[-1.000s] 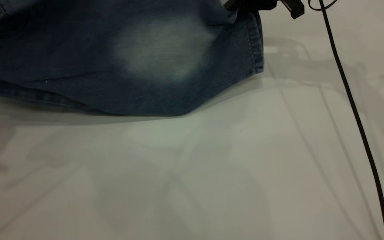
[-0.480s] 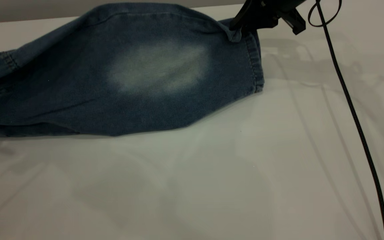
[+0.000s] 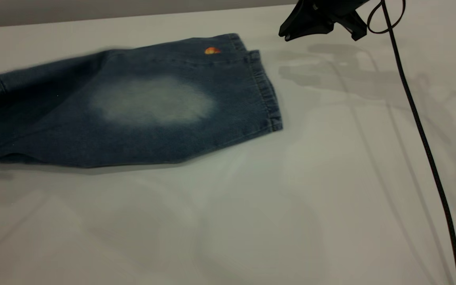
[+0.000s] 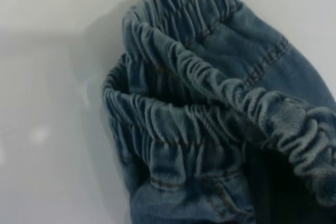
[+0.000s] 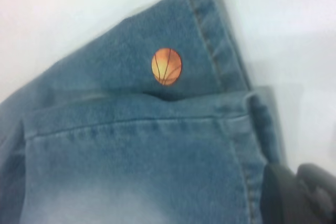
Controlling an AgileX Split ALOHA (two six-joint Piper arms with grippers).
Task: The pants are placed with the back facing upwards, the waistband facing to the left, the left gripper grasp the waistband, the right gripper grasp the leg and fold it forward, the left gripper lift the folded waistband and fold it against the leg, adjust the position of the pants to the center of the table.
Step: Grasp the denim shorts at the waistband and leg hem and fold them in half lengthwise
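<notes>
Exterior view: pants (image 3: 133, 114) flat on tabletop (image 3: 251, 217) at 10 o'clock, leg (image 3: 152, 103) folded over. Right gripper (image 3: 291, 33) hangs clear at 1 o'clock, fingers empty, spread unclear; left fingers unseen, cannot tell.

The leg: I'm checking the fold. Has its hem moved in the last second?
Yes. The leg dropped flat onto the table, its hem shifting leftward.
</notes>
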